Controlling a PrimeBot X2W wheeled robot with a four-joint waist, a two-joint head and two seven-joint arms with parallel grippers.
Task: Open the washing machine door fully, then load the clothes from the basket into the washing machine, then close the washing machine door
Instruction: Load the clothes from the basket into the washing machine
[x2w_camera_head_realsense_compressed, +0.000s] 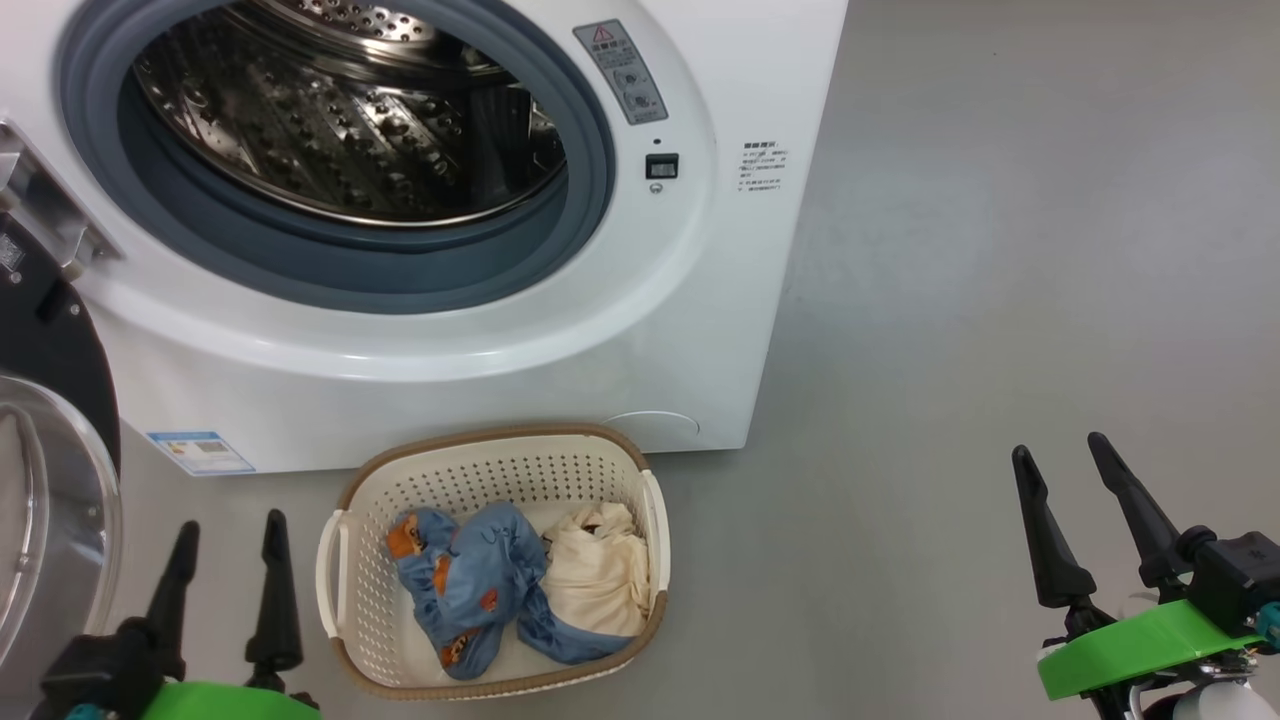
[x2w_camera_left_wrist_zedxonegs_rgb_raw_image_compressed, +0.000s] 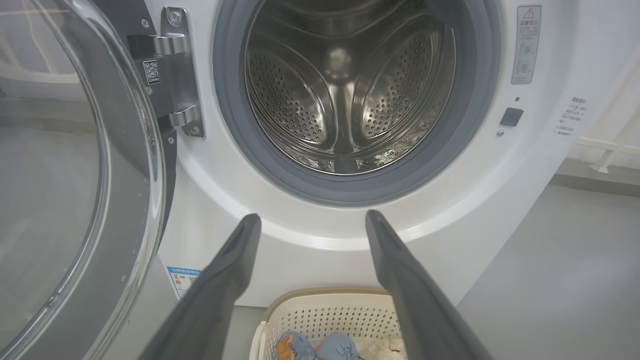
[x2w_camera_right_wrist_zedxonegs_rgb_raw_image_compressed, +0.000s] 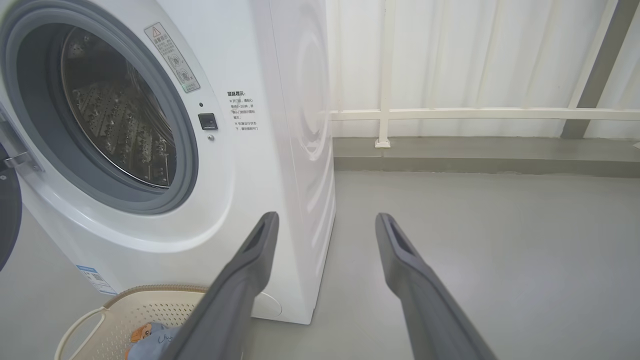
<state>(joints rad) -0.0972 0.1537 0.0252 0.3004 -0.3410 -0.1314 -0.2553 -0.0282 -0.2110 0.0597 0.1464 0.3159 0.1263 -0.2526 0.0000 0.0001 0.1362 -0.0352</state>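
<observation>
The white washing machine (x2w_camera_head_realsense_compressed: 500, 330) stands with its steel drum (x2w_camera_head_realsense_compressed: 340, 110) exposed. Its black door (x2w_camera_head_realsense_compressed: 50, 480) with the clear glass bowl (x2w_camera_left_wrist_zedxonegs_rgb_raw_image_compressed: 65, 175) is swung out to the left. On the floor before the machine sits the cream basket (x2w_camera_head_realsense_compressed: 350, 590), holding the light blue garment (x2w_camera_head_realsense_compressed: 470, 580) and the cream garment (x2w_camera_head_realsense_compressed: 600, 570). My left gripper (x2w_camera_head_realsense_compressed: 232, 528) is open just left of the basket, with nothing between its fingers. My right gripper (x2w_camera_head_realsense_compressed: 1062, 450) is open over bare floor, well to the right of the basket. The basket (x2w_camera_right_wrist_zedxonegs_rgb_raw_image_compressed: 140, 310) also lies low in the right wrist view.
Grey floor (x2w_camera_head_realsense_compressed: 1000, 300) stretches to the right of the machine. A white railing (x2w_camera_right_wrist_zedxonegs_rgb_raw_image_compressed: 475, 114) and pale wall close off the far side. The door hinge (x2w_camera_left_wrist_zedxonegs_rgb_raw_image_compressed: 175, 70) is on the machine's left side. A blue label sticker (x2w_camera_head_realsense_compressed: 200, 452) marks the lower front panel.
</observation>
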